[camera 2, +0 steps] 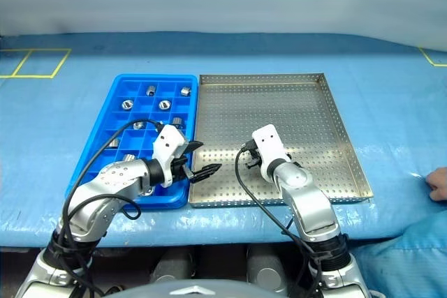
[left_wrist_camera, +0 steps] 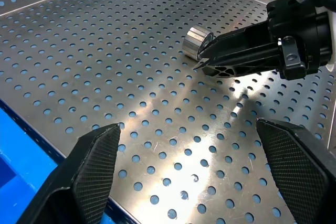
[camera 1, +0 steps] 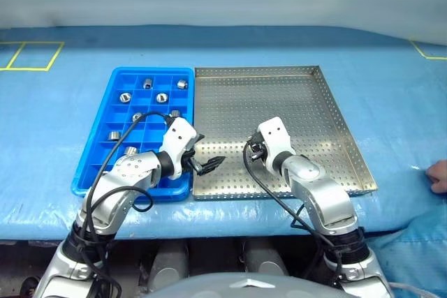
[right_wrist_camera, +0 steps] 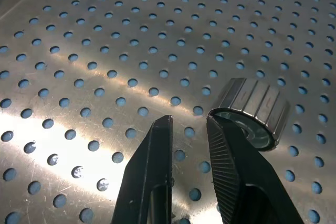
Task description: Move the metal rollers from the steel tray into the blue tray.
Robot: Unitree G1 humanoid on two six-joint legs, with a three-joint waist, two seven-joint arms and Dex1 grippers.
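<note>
a: start with the big things. where does everything sit?

b: the steel tray (camera 1: 279, 95) lies on the blue cover, its left rim touching the blue tray (camera 1: 105, 127). several rollers (camera 1: 161, 98) already rest in separate compartments there. one roller (right_wrist_camera: 254, 111) is left on the steel floor, near the middle.

a: and the arms?

b: the left gripper (camera 1: 208, 165) hangs over the front left corner of the steel tray, fingers spread wide and holding nothing. the right gripper (right_wrist_camera: 190, 145) is down on the perforated floor, its fingers pressed nearly together with only a thin slot between them.

a: pinching the roller?

b: no. nothing sits in the slot. one finger's tip lies against the roller's open end; the roller lies beside the gripper, not between the fingers.

a: so what could go wrong?

b: my guess is the close missed. if the arm lifts now it comes up empty. and the roller is lying on its side, so any sideways nudge from that touching finger could set it rolling across the smooth floor, away toward the rim.

a: anything else?

b: the tips are right at the sheet, so pressing lower could scrape or catch in a hole. also, reopening carelessly could flick the roller. it looks as if the fingers need to spread, shift over the roller, then close again.
</note>
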